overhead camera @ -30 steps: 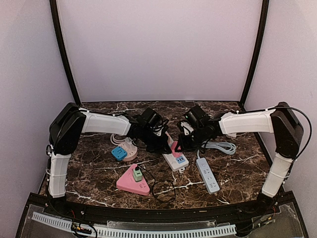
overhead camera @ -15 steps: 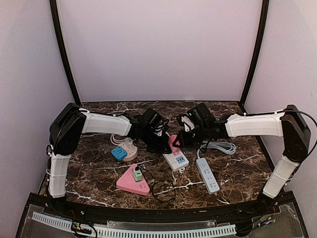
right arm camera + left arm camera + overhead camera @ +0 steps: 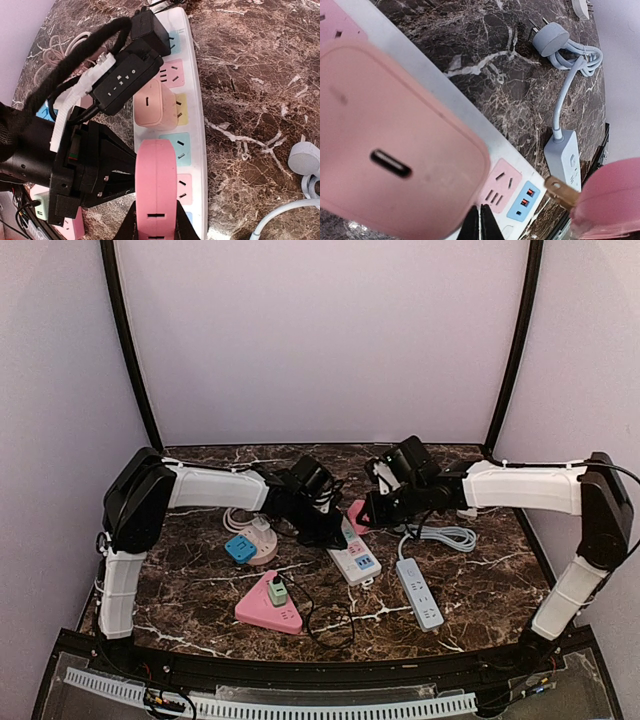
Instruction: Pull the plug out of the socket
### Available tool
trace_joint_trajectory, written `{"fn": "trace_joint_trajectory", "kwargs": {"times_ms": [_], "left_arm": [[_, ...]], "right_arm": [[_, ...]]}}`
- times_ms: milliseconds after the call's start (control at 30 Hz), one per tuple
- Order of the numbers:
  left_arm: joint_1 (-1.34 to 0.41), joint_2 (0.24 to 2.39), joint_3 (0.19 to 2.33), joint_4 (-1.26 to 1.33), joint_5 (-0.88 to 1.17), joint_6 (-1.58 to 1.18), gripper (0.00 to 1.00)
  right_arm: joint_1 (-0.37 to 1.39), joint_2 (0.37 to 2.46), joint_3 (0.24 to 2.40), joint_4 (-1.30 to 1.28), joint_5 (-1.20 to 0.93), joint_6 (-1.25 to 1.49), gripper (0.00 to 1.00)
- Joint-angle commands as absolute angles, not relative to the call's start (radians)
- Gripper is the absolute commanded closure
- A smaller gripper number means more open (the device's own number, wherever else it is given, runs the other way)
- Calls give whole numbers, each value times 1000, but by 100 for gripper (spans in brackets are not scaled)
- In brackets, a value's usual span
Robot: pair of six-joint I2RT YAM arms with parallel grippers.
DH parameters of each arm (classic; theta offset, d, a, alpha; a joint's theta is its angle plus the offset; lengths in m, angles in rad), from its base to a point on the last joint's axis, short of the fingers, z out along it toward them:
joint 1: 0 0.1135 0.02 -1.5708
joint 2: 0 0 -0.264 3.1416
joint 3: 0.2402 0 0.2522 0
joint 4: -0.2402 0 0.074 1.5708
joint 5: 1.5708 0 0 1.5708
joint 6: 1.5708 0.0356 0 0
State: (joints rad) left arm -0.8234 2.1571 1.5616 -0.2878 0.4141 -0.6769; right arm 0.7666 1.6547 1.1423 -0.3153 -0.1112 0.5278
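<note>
Item: pink plug, brass prongs bared, was clamped between the fingers of the right gripper and hung clear above the white power strip on the marble table. Left gripper: fingers were pressed together on nothing, tips down at the strip just beside a second pink charger that sat plugged into it. Markings: white print showed on the black module at the left wrist, too small to read

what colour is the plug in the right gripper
Pink; the plug shows best in the right wrist view.
</note>
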Motion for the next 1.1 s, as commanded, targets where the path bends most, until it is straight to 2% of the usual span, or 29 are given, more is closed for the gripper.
{"fn": "trace_joint_trajectory", "kwargs": {"times_ms": [0,267,600,1067], "left_arm": [[-833,2167,1607,-392,380,-634,97],[-843,2086,1659,-370,383,-604,97],[-844,1980,1536,-333,326,-615,97],[-844,1905,1448,-310,293,-643,97]], "right_arm": [[697,1638,1195,-329,-123,508,95],[577,1793,1346,-302,-280,466,95],[538,2003,1527,-275,-410,494,96],[463,2084,1426,-172,-514,544,96]]}}
